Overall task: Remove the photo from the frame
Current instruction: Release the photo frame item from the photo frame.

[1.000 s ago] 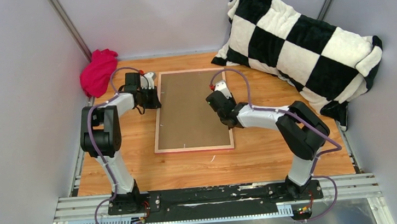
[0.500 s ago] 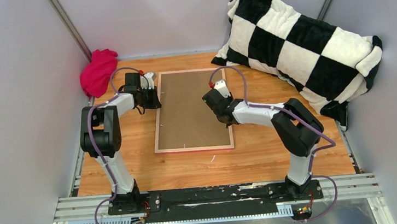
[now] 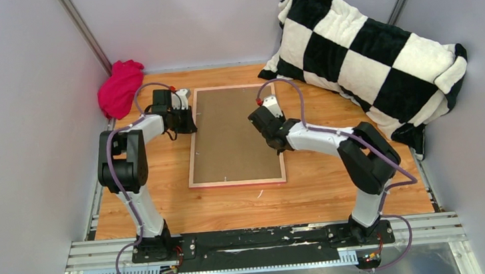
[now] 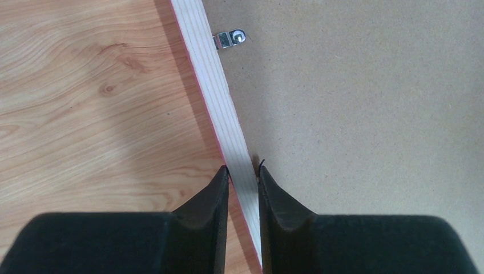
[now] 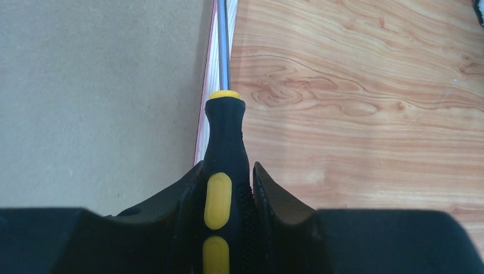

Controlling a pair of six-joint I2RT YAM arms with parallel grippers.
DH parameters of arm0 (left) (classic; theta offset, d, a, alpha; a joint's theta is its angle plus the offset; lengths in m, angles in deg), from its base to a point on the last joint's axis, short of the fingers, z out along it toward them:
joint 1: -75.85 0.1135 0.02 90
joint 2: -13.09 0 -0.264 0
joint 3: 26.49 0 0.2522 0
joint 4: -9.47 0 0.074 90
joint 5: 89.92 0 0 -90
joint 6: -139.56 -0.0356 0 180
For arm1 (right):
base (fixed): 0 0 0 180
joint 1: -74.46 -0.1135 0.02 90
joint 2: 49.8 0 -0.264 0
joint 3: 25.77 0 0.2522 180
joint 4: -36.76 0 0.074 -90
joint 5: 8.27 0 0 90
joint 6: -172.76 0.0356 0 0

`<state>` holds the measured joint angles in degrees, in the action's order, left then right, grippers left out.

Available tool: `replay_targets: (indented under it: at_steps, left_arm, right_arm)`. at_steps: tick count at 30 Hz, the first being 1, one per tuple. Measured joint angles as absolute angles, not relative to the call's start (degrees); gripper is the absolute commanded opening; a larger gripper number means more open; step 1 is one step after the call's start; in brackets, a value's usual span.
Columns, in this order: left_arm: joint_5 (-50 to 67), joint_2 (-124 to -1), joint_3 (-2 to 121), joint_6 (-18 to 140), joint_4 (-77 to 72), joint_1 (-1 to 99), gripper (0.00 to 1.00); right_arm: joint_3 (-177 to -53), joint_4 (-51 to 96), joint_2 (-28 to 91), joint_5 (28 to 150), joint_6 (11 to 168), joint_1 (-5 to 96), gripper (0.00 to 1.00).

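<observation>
From above, the frame [image 3: 192,155] lies face down on the tabletop [image 3: 166,205], its brown backing board [image 3: 230,145] facing up inside the thin pink border. The left fingers [image 3: 189,120] sit at its left rail near the far corner. The right fingers [image 3: 266,116] reach over the right side of the board. A magenta cloth [image 3: 120,88] lies in the far left corner and a checkered cushion [image 3: 366,51] at the far right.

The left wrist view shows the left fingers [image 4: 214,205] clamped on the frame's pale wooden rail [image 4: 214,85]. A small metal tab [image 4: 231,39] further along the rail reaches over the board's edge.

In the right wrist view the right fingers [image 5: 268,194] are clamped on the black and yellow handle of a screwdriver [image 5: 225,137]. Its shaft runs along the frame's right rail [image 5: 210,68].

The photo is not visible. I judge that it sits beneath the backing board, inside the frame. The task looks barely begun: the board is in place and at least one tab holds it. Freeing the tabs, lifting the board and drawing out the photo all remain.

No brand, label or writing can be read on anything.
</observation>
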<state>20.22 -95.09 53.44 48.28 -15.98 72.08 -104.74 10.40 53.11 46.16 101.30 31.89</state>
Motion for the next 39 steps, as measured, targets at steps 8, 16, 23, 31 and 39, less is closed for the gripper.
replay_targets:
  at_steps: [8, 16, 23, 31, 39]
  left_arm:
    - [20.2, -95.1, 53.4, 48.3, -16.0, 72.1, 0.0]
    - [20.2, -95.1, 53.4, 48.3, -16.0, 72.1, 0.0]
    - [20.2, -95.1, 53.4, 48.3, -16.0, 72.1, 0.0]
    - [20.2, -95.1, 53.4, 48.3, -15.9, 72.1, 0.0]
    - [20.2, -95.0, 53.1, 48.3, -15.5, 72.1, 0.0]
  right_arm:
    - [-103.0, 7.9, 49.4, 49.0, 102.7, 31.9, 0.0]
    - [-103.1, 6.5, 51.0, 50.0, 103.9, 31.9, 0.0]
    - [-105.7, 6.0, 54.0, 48.1, 104.0, 31.9, 0.0]
    - [-107.5, 6.5, 55.8, 46.7, 103.6, 31.9, 0.0]
    - [-107.5, 10.3, 55.8, 49.4, 100.7, 34.3, 0.0]
